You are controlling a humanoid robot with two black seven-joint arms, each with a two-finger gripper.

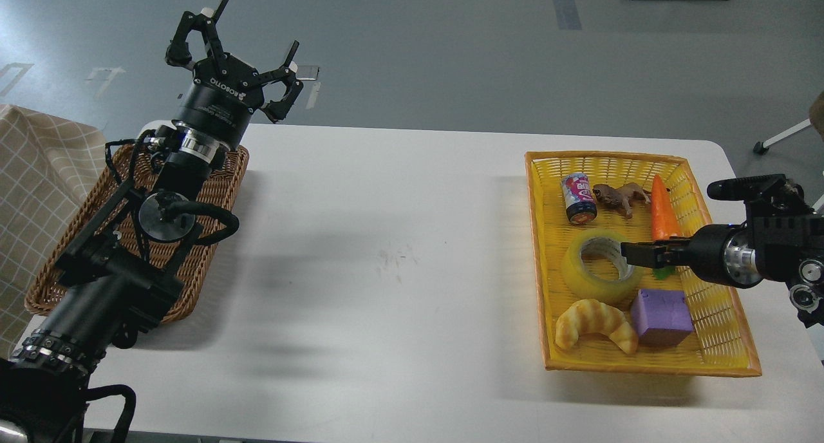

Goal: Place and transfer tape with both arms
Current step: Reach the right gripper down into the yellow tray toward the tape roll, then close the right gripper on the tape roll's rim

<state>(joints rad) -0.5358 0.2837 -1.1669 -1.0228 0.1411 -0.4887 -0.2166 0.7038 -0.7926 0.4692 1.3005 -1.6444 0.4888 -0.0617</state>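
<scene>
The tape (579, 272), a yellowish translucent roll with a grey-white core, lies flat in the middle of the yellow basket (644, 367) on the right. My right gripper (634, 253) comes in from the right, low over the roll's right rim; it looks like one dark bar, so its fingers cannot be told apart. My left gripper (256, 26) is open and empty, raised high above the far end of the brown wicker basket (64, 269) on the left, far from the tape.
The yellow basket also holds a small can (579, 198), a brown toy animal (621, 197), a toy carrot (663, 211), a croissant toy (595, 324) and a purple block (661, 317). A checked cloth (38, 166) lies at the far left. The white table (386, 269) separates the baskets.
</scene>
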